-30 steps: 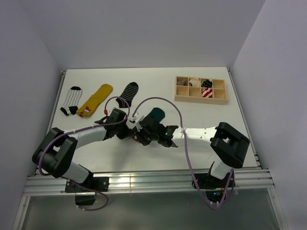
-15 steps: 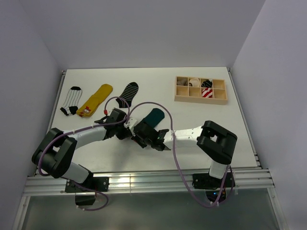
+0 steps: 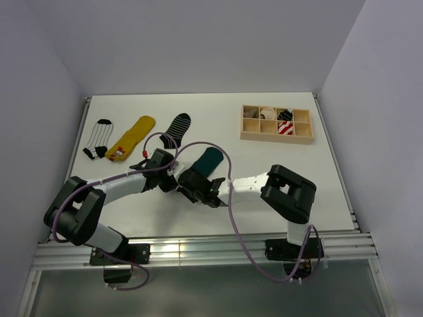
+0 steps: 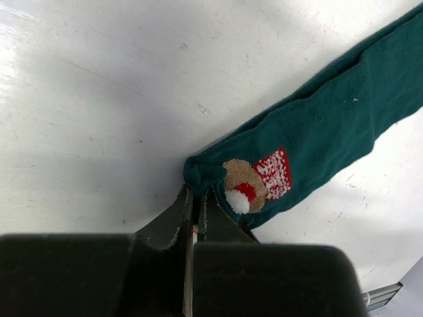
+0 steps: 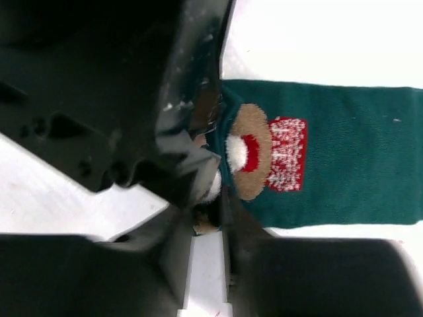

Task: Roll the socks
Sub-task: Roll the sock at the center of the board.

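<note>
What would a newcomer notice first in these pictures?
Both arms meet at mid-table over a dark green sock with a bear figure: the left gripper, jaws shut, pinches its cuff, and the right gripper crowds the same spot. Three more socks lie flat at the far left, and a wooden compartment box sits at the far right.

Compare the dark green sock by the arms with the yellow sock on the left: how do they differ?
The dark green sock lies near the middle of the table; the yellow sock sits in the far-left row. The left hand pinches the dark green sock's cuff; nothing touches the yellow sock. Both lie flat and unrolled.
</note>
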{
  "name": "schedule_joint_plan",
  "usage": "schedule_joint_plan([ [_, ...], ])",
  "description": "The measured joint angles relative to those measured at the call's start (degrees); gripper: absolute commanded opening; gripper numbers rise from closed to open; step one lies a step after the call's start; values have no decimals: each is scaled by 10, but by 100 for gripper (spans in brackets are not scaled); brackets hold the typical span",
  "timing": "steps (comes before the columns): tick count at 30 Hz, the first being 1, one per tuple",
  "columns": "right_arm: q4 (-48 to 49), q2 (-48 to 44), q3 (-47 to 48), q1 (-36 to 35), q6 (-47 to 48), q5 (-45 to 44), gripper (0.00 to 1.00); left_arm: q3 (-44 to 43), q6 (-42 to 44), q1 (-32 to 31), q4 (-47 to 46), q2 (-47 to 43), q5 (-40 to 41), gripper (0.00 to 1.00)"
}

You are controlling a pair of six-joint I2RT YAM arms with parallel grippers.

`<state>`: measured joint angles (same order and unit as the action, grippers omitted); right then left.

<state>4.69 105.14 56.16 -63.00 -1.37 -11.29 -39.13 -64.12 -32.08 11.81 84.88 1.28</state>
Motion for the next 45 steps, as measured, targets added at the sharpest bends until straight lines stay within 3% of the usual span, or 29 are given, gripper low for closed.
schedule_joint_plan([
  [3, 0, 9, 10, -2, -2, -17, 2, 0, 0, 3, 1, -2, 2, 1],
  [6, 2, 9, 10, 0, -4, -9, 0, 4, -1, 4, 3, -13, 7, 12],
  [9, 2, 3, 8, 14, -9, 34, 0, 22, -6, 4, 6, -47, 16, 30],
  [13, -1, -2, 7, 68, -37, 156, 0, 50, -18, 1, 14, -111, 32, 67],
  [16, -10, -2, 7, 120, -58, 254, 0, 64, -31, 0, 14, -158, 44, 78],
  [21, -30, 24, 23, 185, -94, 404, 0, 82, -42, 0, 8, -203, 52, 77],
  [27, 7, 81, 27, 242, -179, 578, 0, 107, -53, 0, -28, -191, 39, 72],
  [38, 49, 138, 27, 272, -270, 698, 0, 119, -75, 0, -102, -110, 5, 66],
  [44, 66, 152, 27, 278, -296, 722, 0, 110, -84, -1, -147, -65, -5, 44],
  [45, 70, 153, 26, 280, -300, 724, 0, 110, -87, -2, -151, -59, -6, 35],
])
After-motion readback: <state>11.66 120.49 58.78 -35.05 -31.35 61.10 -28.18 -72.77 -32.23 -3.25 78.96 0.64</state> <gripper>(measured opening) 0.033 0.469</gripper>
